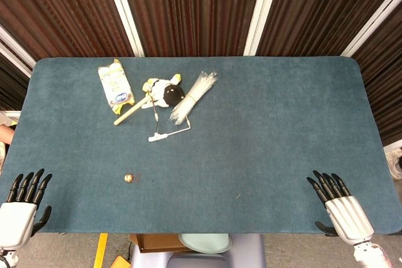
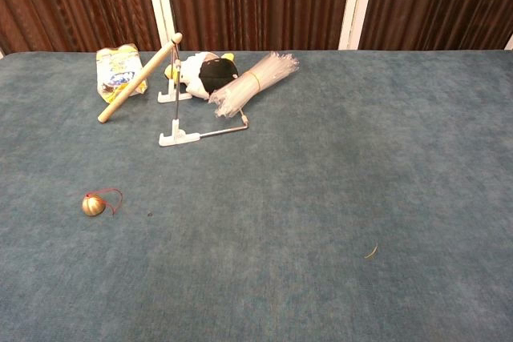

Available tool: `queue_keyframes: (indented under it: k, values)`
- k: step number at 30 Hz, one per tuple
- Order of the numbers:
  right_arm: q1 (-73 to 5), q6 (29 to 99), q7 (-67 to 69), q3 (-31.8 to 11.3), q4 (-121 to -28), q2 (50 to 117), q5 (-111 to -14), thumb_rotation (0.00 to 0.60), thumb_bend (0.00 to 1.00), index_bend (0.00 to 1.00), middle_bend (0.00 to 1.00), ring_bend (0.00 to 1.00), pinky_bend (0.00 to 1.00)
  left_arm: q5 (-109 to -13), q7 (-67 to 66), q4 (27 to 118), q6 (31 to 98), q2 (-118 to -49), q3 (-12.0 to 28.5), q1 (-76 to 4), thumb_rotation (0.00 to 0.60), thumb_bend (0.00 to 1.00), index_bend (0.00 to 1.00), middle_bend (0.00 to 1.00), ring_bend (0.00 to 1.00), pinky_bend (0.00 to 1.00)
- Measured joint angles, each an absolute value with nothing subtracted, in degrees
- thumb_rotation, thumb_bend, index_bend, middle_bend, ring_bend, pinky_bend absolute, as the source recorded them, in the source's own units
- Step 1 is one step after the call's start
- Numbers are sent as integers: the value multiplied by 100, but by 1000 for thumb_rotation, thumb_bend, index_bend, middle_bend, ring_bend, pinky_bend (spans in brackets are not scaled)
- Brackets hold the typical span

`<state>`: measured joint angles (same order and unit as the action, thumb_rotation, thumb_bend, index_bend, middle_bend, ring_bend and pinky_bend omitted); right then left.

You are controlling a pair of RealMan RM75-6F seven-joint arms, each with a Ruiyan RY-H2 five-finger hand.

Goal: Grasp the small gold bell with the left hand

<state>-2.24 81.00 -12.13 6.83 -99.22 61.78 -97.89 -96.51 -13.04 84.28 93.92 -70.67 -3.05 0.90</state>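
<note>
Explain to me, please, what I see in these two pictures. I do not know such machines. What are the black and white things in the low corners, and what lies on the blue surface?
The black and white things are the robot's two mechanical hands. In the head view, which looks down from above, the left hand and the right hand sit at the near edge of the table, fingers apart, holding nothing. The chest view looks forward from lower down and shows no hands.

On the blue cloth lies a small gold bell with a thin red loop, alone, nearer the left hand. Farther back is a group: a yellow packet, a wooden stick, a black and white plush toy, a bundle of clear plastic strips and a small white wire stand.

Nothing is held yet.
</note>
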Motion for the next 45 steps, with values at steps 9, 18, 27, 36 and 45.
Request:
queue_keyframes:
  k: [9,18,27,36,45]
  values:
    - [-215,8092,-1222,726,-9930,6191,-9879,600,180,0,0,0,0,-10060,-1209,8365,9228,-7368,-336,-168,600,419,123,416,410,608]
    - [-262,7974,-1314,730,-9921,6258,-9885,600,180,0,0,0,0,-9749,197,8168,8273,-8255,-25,-875,600,454,506,1000,999,1000]
    - [-268,8001,-1189,760,-9919,6202,-9949,600,180,0,0,0,0,-9427,-220,6895,7991,-9433,344,-1368,600,455,526,1000,1000,1000]
    - [-278,7991,-1158,749,-9915,6188,-9926,600,180,0,0,0,0,-9154,-320,6023,7729,-10100,441,-1708,600,453,497,1000,1000,1000]
    - [-290,7973,-1156,735,-9916,6189,-9899,600,180,0,0,0,0,-9118,-342,5820,7686,-10262,314,-1806,600,453,494,1000,1000,1000]
